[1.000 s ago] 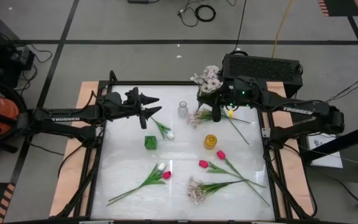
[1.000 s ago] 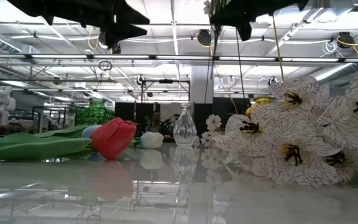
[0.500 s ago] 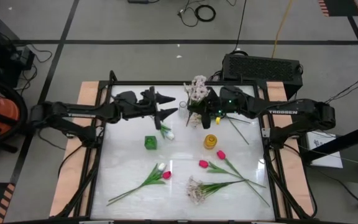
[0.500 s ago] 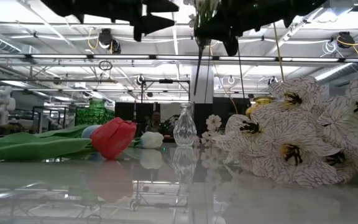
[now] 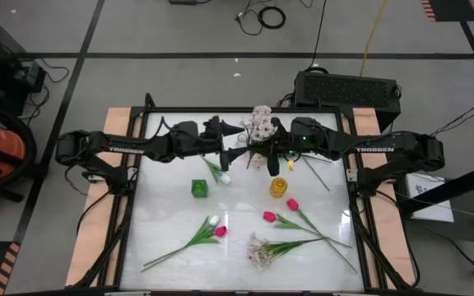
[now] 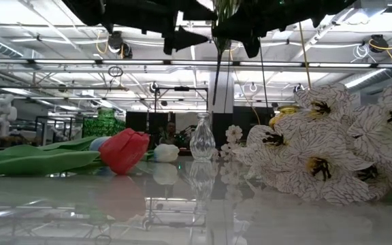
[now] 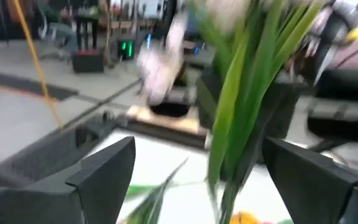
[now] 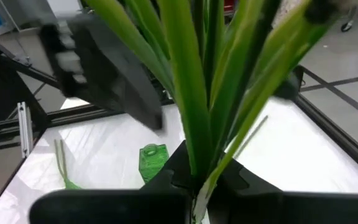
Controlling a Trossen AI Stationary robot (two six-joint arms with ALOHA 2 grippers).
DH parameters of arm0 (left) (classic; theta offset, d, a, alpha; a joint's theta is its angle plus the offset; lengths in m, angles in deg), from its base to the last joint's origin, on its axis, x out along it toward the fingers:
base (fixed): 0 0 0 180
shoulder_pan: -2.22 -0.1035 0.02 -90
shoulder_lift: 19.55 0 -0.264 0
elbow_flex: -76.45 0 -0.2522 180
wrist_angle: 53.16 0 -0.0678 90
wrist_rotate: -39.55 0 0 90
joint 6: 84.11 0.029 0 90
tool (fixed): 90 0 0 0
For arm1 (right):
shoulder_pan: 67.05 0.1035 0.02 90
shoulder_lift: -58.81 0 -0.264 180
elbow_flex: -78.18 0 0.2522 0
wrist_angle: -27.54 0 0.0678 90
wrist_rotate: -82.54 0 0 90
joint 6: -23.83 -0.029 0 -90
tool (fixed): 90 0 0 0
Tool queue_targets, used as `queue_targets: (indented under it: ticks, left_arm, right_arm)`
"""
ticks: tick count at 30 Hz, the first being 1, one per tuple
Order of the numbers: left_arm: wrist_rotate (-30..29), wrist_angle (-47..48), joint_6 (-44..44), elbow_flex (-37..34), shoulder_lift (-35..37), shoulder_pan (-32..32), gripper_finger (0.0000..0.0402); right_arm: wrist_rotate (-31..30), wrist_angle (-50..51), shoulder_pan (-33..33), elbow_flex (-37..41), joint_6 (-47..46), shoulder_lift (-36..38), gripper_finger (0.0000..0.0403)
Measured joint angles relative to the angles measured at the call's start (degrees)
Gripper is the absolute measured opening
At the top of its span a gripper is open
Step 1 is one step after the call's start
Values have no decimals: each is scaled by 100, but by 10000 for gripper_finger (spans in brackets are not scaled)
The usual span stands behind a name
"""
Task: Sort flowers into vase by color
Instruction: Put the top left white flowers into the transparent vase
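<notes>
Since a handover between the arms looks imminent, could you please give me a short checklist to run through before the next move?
1. Right end effector shut on the blossom spray: ok.
2. Left end effector open: ok.
3. Spray's stems between the left fingers: ok.
4. Spray held clear above the glass vase: ok.
5. Stem tip lined up over the vase mouth: cannot tell.

Bright overhead lighting; glossy tabletop; blurred wrist views.

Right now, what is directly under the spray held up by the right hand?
The clear glass vase stands below the spray, whose stem hangs above it. From above, the vase is partly covered.
</notes>
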Motion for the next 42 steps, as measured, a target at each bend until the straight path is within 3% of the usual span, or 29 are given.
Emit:
queue_targets:
  ticks: [7, 16, 27, 34, 42]
  left_arm:
    - [626, -68, 109, 227, -63, -4, 357]
    - [713, 335, 237, 434, -61, -232, 356]
    - [1338, -257, 89, 435, -565, -287, 307]
    - [1338, -691, 86, 433, -627, -322, 254]
    - [1658, -729, 83, 433, -627, -405, 136]
  right_arm:
    - [-9, -4, -2, -1, 27, 0, 11]
    - [-9, -91, -2, -2, 31, 0, 11]
    - [-4, -86, -2, -2, 33, 0, 11]
    - [-2, -43, 24, -2, 63, 0, 11]
    - [-6, -44, 28, -2, 136, 0, 11]
